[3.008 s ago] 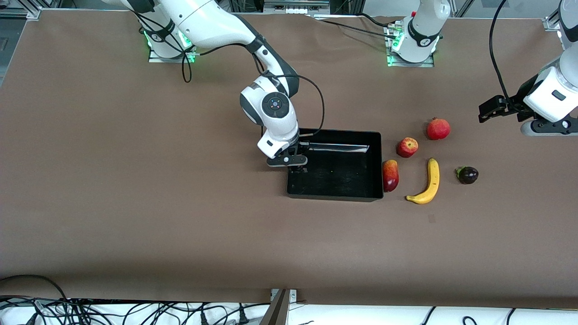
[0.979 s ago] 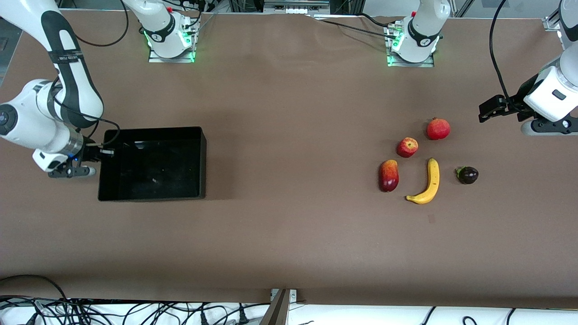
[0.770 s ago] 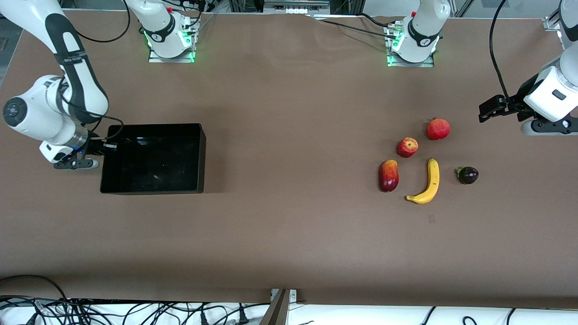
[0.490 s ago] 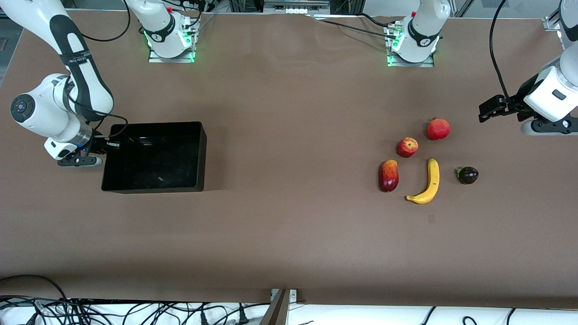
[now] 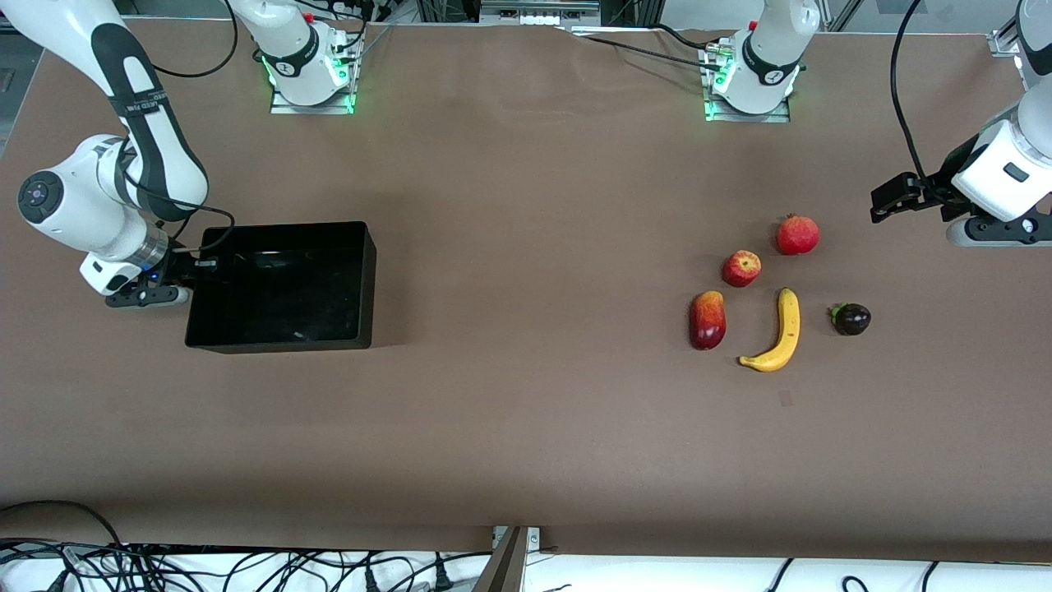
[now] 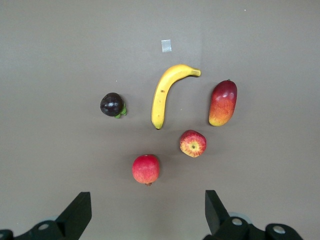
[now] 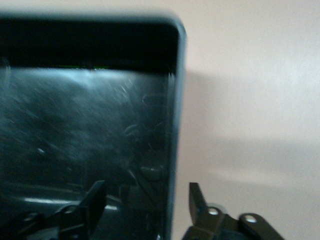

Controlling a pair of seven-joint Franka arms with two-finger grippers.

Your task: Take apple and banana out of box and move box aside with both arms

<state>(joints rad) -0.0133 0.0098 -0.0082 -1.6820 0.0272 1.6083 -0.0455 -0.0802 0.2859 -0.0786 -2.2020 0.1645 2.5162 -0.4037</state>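
The black tray (image 5: 279, 296) lies on the table at the right arm's end, empty. My right gripper (image 5: 174, 278) is at its end wall, open, one finger inside and one outside the wall (image 7: 172, 125); the gripper (image 7: 146, 200) does not clamp it. The yellow banana (image 5: 782, 333) and the red apple (image 5: 741, 268) lie toward the left arm's end, apart from the tray. My left gripper (image 5: 886, 202) hangs open and empty above the table beside the fruits; in its wrist view (image 6: 146, 200) the banana (image 6: 165, 92) and apple (image 6: 193, 143) lie below.
A red pomegranate (image 5: 797, 235), a red-yellow mango (image 5: 708, 320) and a dark mangosteen (image 5: 851, 319) lie round the banana. A small tape mark (image 5: 786, 398) is nearer the front camera than the banana. A wide bare stretch of table separates tray and fruits.
The right arm carried the tray from beside the fruits to the right arm's end of the table; in the last half second it barely shifted. The left arm has not moved.
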